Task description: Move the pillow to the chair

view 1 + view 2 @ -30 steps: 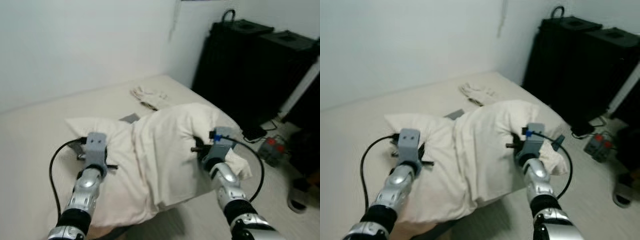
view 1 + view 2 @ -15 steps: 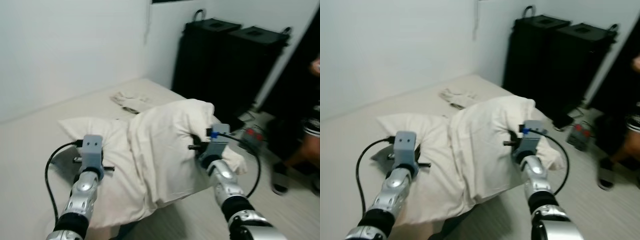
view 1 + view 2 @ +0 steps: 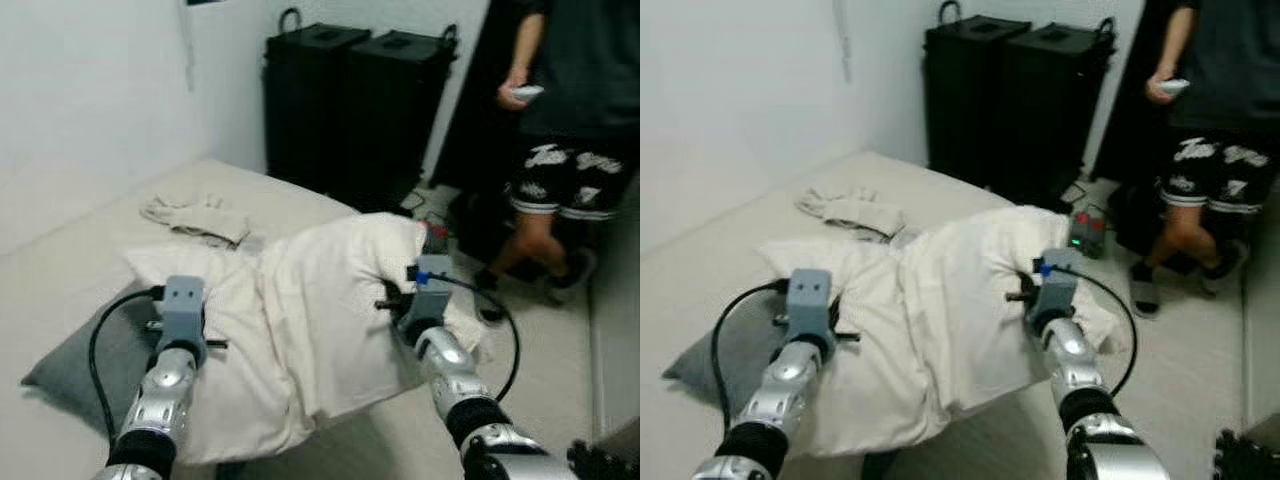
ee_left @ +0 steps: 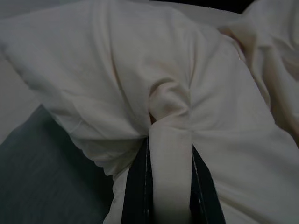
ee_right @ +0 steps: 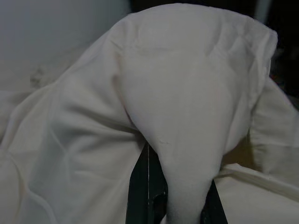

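the cream pillow (image 3: 300, 330) hangs in the middle of the head view, held up off the bed (image 3: 60, 260) between the two arms. the left end effector (image 4: 168, 186) pinches a fold of the pillowcase between its two black fingers (image 4: 138, 186); the wrist view shows cloth bunched tight in the gap. the right end effector (image 5: 170, 196) does the same on the other side, fingers pressed onto a bulge of fabric. in the head view the left one (image 3: 185, 325) sits at lower left of the pillow and the right one (image 3: 415, 300) at its right edge.

below the pillow, at lower left of the frame, a grey pillow (image 3: 80, 365) lies on the bed, and a crumpled cloth (image 3: 195, 215) lies further up, in the upper left part. two black cases (image 3: 350, 100) stand against the wall at top centre. a person (image 3: 565, 130) in dark shorts stands at upper right, with something small in one hand (image 3: 520, 92).

so the grasp and lift look done. no chair is in sight from here, so i judge the carry is under way and the set-down is still to come, with the person's legs near the open floor on the right.
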Tool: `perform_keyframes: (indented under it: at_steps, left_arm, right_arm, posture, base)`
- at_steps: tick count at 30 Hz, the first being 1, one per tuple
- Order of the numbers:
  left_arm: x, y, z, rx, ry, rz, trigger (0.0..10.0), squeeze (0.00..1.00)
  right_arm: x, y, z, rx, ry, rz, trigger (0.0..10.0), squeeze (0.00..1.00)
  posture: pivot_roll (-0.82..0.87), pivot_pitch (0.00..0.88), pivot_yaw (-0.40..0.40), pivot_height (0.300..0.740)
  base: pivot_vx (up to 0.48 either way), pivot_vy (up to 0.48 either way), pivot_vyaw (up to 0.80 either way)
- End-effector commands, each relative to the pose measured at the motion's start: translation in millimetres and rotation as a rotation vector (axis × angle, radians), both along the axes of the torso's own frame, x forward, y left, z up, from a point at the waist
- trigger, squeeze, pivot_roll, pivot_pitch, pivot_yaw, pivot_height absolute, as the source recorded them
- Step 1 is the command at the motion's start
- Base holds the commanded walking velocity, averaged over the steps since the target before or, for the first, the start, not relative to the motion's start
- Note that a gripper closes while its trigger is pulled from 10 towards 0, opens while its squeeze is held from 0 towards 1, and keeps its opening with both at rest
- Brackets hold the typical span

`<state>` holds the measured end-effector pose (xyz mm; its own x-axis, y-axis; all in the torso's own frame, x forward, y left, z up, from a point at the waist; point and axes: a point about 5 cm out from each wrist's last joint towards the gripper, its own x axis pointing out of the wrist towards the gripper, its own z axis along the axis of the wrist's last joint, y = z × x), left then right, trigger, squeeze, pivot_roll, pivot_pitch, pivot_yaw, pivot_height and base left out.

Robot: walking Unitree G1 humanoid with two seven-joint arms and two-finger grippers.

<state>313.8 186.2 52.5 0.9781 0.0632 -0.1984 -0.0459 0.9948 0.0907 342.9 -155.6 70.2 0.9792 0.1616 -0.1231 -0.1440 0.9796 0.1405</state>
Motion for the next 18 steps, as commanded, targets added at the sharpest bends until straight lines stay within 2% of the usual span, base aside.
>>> perform_keyframes:
  at_steps: [1, 7, 18]
  left_arm:
    - [1.6, 1.1, 5, 0.015, -0.016, -0.019, 10.0, 0.00]
    - [1.8, 9.4, 9, 0.005, -0.031, 0.026, 10.0, 0.00]
    - [-1.5, 4.2, 7, -0.019, -0.033, 0.057, 10.0, 0.00]
  right_arm:
    - [1.5, 7.0, 6, 0.022, -0.045, 0.015, 10.0, 0.00]
    - [-5.6, 15.4, -5, 0.017, -0.010, 0.061, 10.0, 0.00]
    - [-4.4, 22.1, -4, 0.028, -0.003, 0.117, 10.0, 0.00]
  posture:
    - [0.03, 0.033, 0.056, 0.740]
    - [0.05, 0.040, 0.028, 0.740]
    - [0.06, 0.044, -0.037, 0.740]
  base:
    - [0.000, 0.000, -0.80]
    - [0.000, 0.000, -0.80]
    - [0.000, 0.000, -0.80]
